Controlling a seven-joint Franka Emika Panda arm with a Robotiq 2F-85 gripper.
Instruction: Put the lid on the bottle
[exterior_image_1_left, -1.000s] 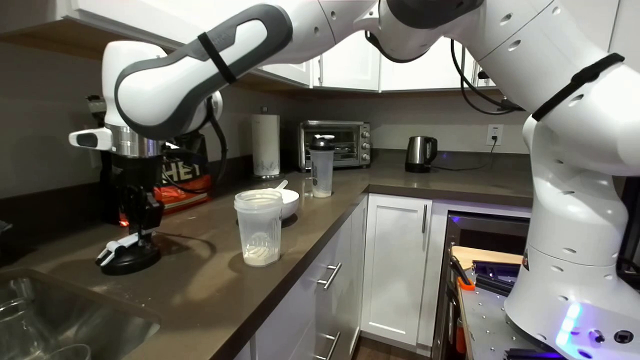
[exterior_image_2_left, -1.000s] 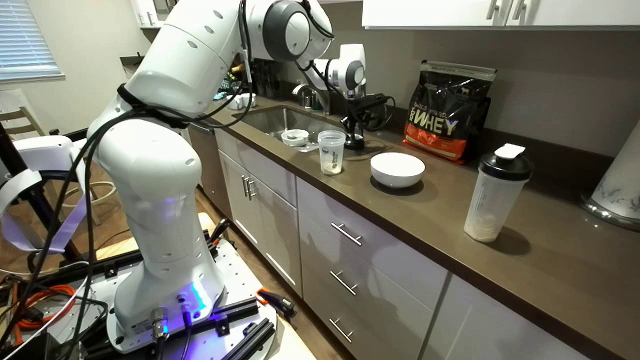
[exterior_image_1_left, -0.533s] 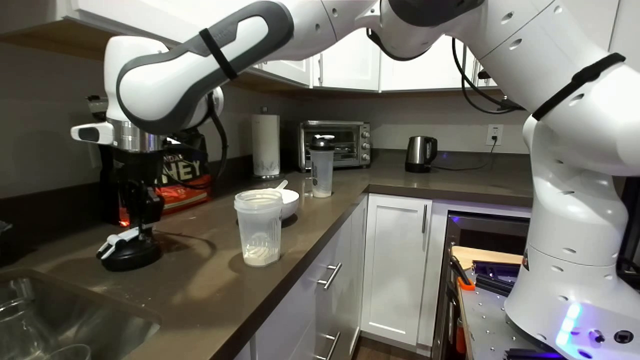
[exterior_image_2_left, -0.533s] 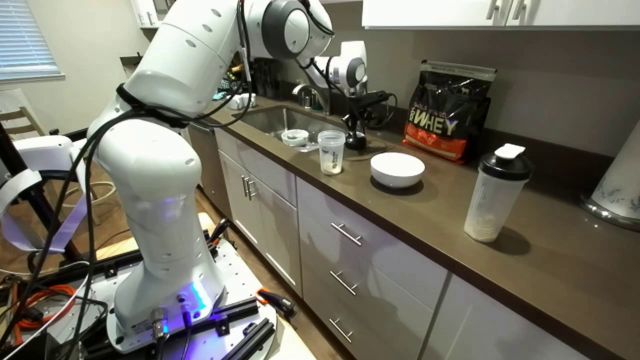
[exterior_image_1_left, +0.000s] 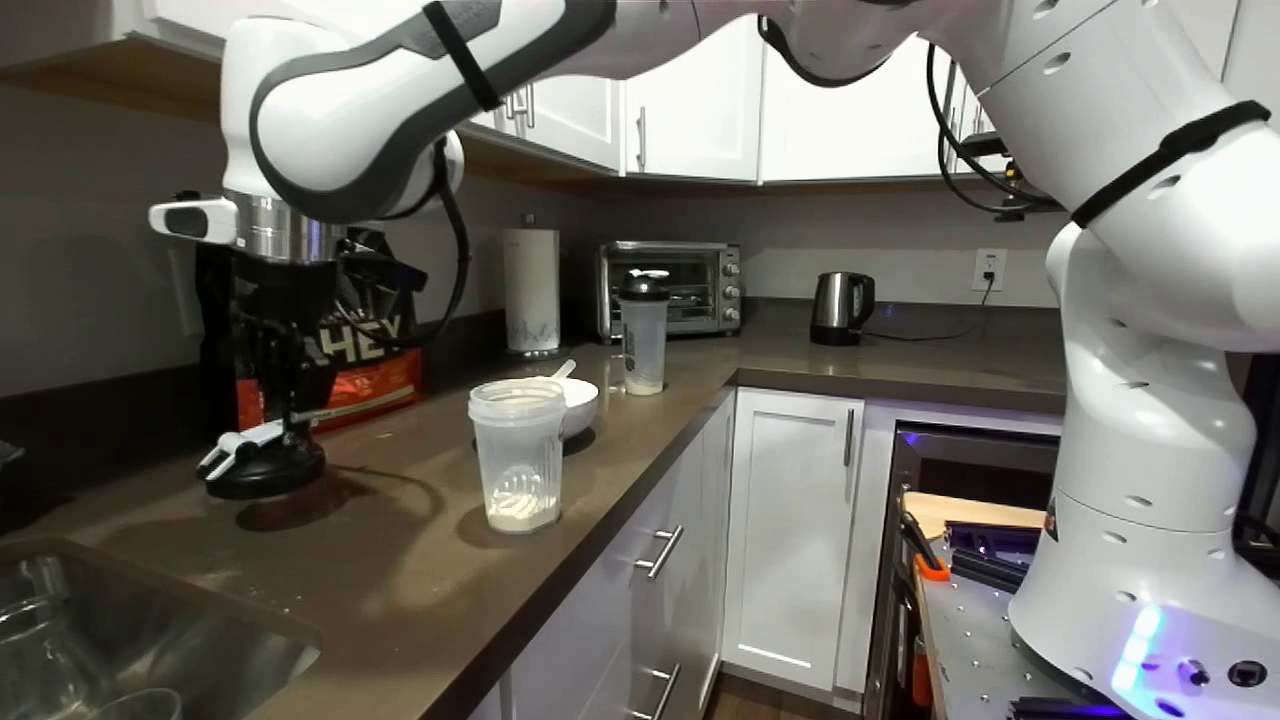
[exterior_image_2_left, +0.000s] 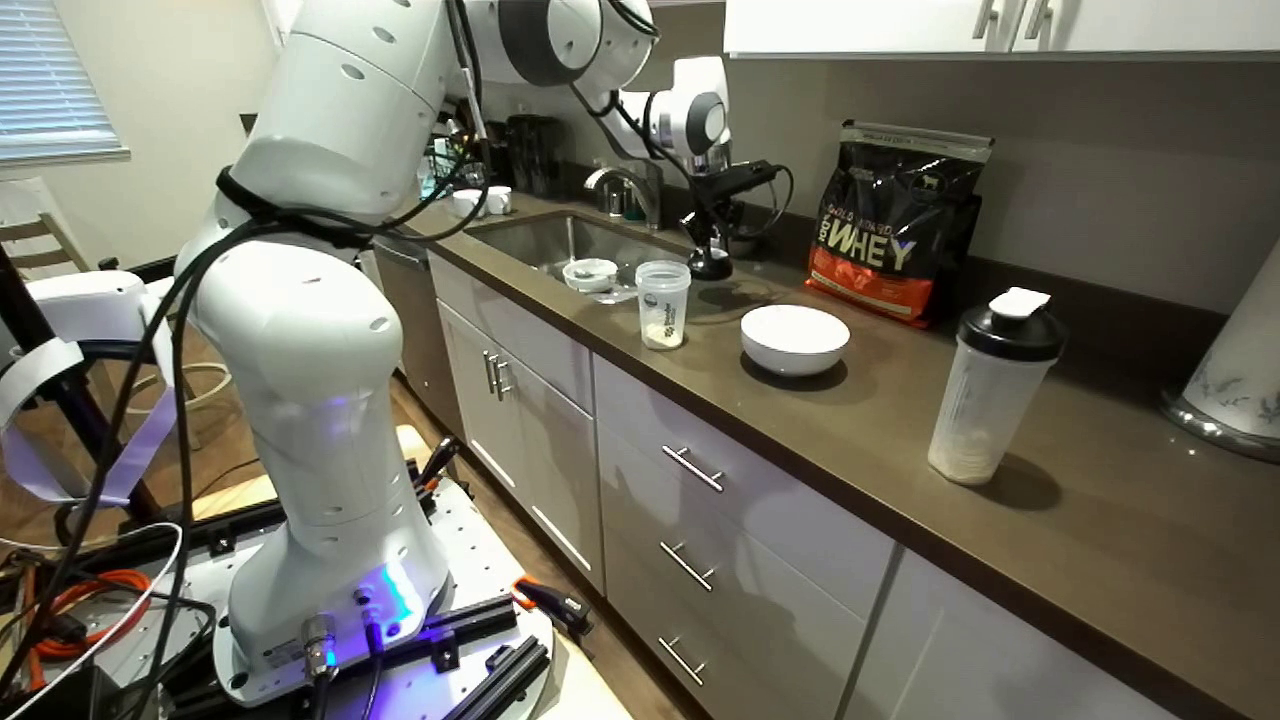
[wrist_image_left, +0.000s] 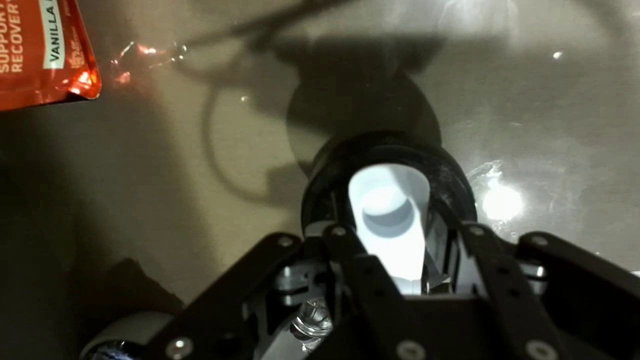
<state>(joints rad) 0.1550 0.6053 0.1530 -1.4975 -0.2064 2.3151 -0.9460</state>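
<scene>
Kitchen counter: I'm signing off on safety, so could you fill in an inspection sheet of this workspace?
Counter surface: glossy brown, bright specks.
Bottle: upright on the counter, uncapped, pale powder inside.
Lid: held above the counter, apart from the bottle.
Clutter: white bowl, lidded shaker, whey bag.
Claw: shut on the lid's white flap.
Cables: black cable loops in the air, apart from the bottle.
Surroundings: toaster oven, kettle, paper-towel roll, sink with clear containers.
</scene>
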